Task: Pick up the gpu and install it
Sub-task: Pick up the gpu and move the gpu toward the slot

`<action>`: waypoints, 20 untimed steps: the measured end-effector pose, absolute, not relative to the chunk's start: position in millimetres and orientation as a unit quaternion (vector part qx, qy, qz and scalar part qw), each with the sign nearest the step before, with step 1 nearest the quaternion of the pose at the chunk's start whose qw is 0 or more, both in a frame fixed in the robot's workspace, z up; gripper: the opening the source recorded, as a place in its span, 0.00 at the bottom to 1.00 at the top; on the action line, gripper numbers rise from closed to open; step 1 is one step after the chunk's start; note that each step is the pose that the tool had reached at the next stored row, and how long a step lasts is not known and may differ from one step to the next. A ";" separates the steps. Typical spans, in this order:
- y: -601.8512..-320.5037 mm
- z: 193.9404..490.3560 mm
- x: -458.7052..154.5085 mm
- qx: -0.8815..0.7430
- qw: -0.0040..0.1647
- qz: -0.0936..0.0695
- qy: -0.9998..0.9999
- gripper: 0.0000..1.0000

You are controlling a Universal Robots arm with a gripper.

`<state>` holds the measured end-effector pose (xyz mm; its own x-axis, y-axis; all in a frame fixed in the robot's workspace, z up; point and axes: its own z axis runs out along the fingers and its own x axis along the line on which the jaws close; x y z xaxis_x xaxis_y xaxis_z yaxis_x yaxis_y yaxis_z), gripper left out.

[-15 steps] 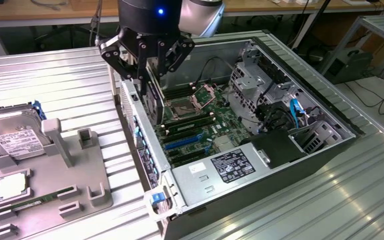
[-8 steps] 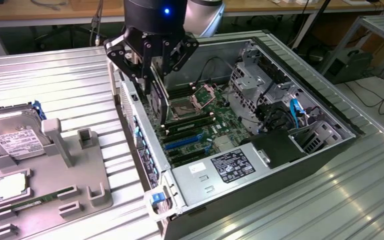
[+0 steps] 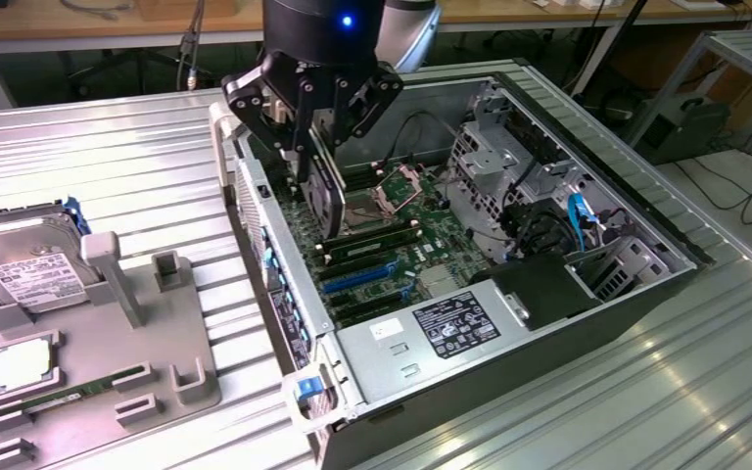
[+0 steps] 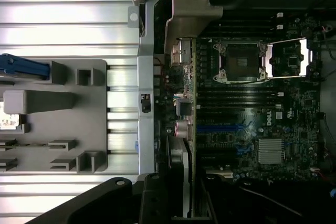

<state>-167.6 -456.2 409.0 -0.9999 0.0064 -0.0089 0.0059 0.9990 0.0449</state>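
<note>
Edges crowd one side of the working space. The silver perforated rear wall (image 3: 254, 211) of the open black computer case (image 3: 546, 343) runs along the case's side toward the exterior view's left, and we see the black two-fingered gripper (image 3: 313, 139) hanging just inside that wall. Between the rear wall and the silver sheet-metal drive cage (image 3: 500, 162) on the case's opposite side, the green motherboard (image 3: 415, 235) lies open from above. Its square metal processor socket (image 3: 396, 191) sits near the case's middle. The blue expansion slots (image 3: 356, 279) lie nearer the black labelled power supply (image 3: 468, 323) at the case's near end. Outside the case, the ribbed aluminium table (image 3: 115, 147) stretches from the rear wall to the grey plastic holder tray (image 3: 154, 343), where a boxy silver hard drive (image 3: 17, 274) sits.

We find the jaws partly closed, clamping the gpu (image 3: 324, 191), a thin flat dark circuit card, by its upper edge. The card hangs upright below the fingers, inside the case's opening, over the motherboard between the rear wall and the socket. In the wrist view we see it edge-on, running parallel to the rear wall and just beside it, with its silver metal bracket (image 4: 191, 9) at the end far from the fingers. We cannot tell whether its lower edge touches the motherboard.
</note>
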 end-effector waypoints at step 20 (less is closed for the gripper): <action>-456.2 408.9 -135.5 0.003 0.005 0.022 1.000 0.28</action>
<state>-135.5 -456.2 408.9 -0.9999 0.0064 -0.0089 0.0059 0.9990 0.0450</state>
